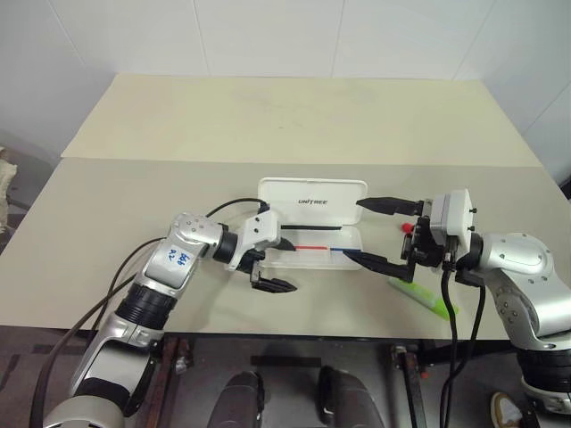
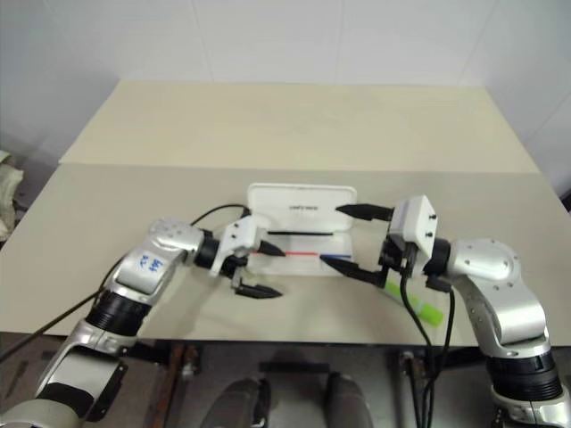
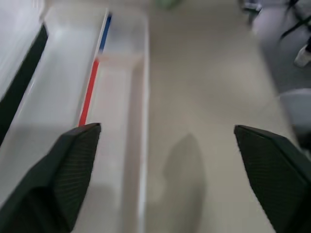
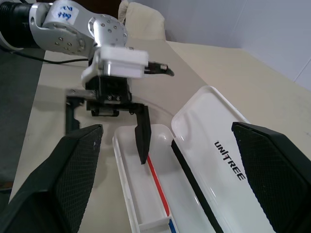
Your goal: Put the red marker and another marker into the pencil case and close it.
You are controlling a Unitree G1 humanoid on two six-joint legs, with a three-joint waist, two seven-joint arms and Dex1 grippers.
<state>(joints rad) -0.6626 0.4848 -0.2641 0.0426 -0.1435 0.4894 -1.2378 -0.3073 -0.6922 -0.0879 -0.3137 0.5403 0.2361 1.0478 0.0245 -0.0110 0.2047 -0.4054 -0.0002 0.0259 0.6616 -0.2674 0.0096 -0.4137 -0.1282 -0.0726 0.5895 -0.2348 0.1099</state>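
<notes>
Beige table (image 1: 178, 187) against white tiled wall (image 1: 268, 36)

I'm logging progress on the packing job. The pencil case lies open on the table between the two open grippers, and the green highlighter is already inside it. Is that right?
Not quite. The green highlighter is not inside; it lies on the table beside the case, under the right gripper, as the left eye view shows. The rest holds: the pencil case lies open between the left gripper and the right, both open.
</notes>
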